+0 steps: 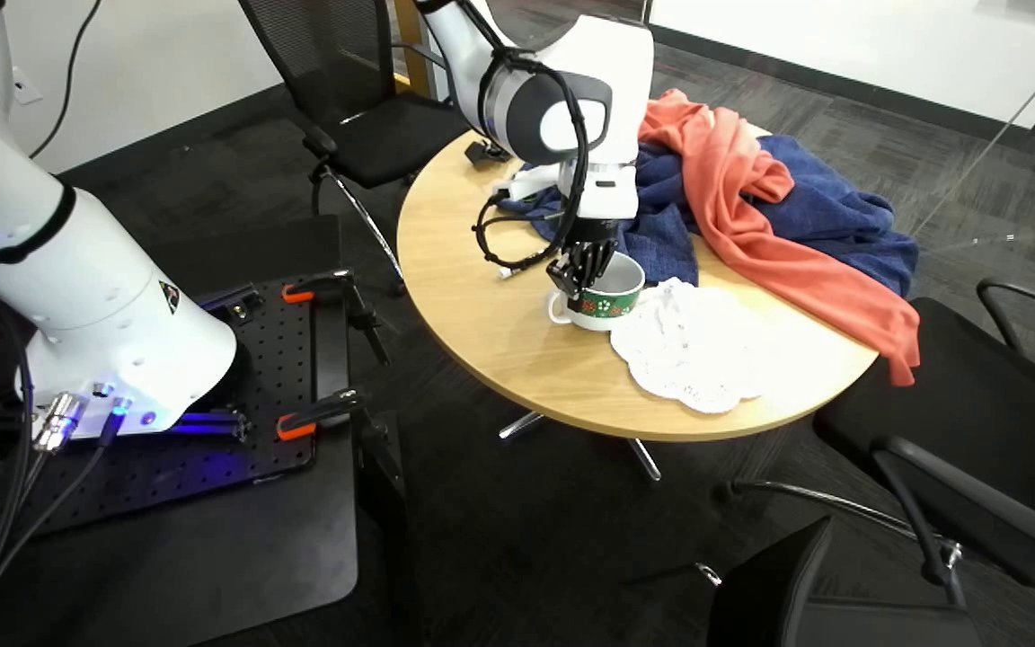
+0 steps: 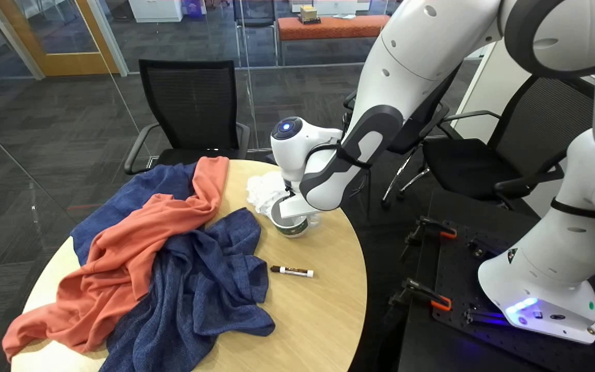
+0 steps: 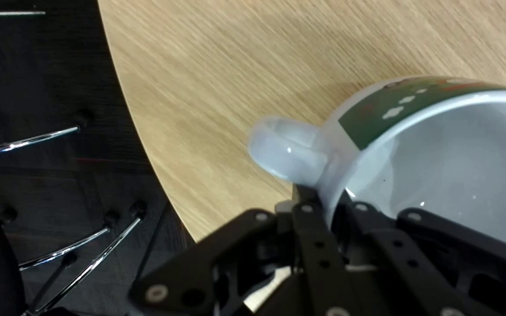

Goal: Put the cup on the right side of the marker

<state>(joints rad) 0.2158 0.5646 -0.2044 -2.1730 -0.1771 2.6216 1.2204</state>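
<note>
- Gripper [image 3: 328,206] clamped on green-banded mug [image 3: 420,162] at its rim, one finger inside, one outside; lower middle of wrist view.
- The mug: upright, mid-frame in both exterior views, just beside scalloped doily [image 1: 697,359].
- In an exterior view, marker [image 2: 292,271] on table [image 2: 323,310], lower in frame than mug, apart from it, just beside navy cloth [image 2: 209,284].

White ceramic cup with green flowered band [image 1: 612,305] was upright over round pale-wood table [image 1: 499,332], contact below unclear, handle toward white robot base [image 1: 140,332]. Black gripper [image 1: 579,288] pointed down at cup's handle-side rim. Flat white scalloped cloth [image 1: 702,364] lay just right of cup, partly rucked up. Long coral-orange cloth [image 1: 823,288] lay across crumpled navy-blue cloth [image 1: 827,202], one end hanging past table edge. Base stood on black perforated plate [image 1: 284,332].
</note>
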